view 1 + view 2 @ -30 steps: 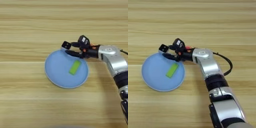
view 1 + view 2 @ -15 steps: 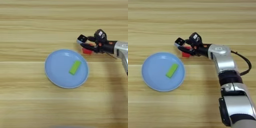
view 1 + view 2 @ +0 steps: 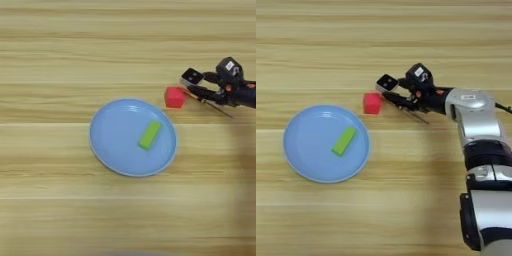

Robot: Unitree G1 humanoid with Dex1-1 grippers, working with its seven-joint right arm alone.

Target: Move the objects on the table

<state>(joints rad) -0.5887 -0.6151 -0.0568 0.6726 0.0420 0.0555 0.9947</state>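
Our tool (image 3: 390,90), fingers partly closed and holding a thin stick, hovers just right of a red cube (image 3: 372,103) beside the plate (image 3: 303,165); the green block (image 3: 344,140) lies on it. A careless sweep could knock the cube across the worktop (image 3: 384,30).

The right arm enters from the bottom right corner of the table (image 3: 406,40), its dark lower links running up along the right edge to the silver forearm (image 3: 472,107), which bends at the wrist and points left across the table's upper middle. The right gripper (image 3: 390,90) reaches out level with the surface, well in from the right edge. Its two black fingers (image 3: 387,82) stand partly closed, a thin stick held between them.
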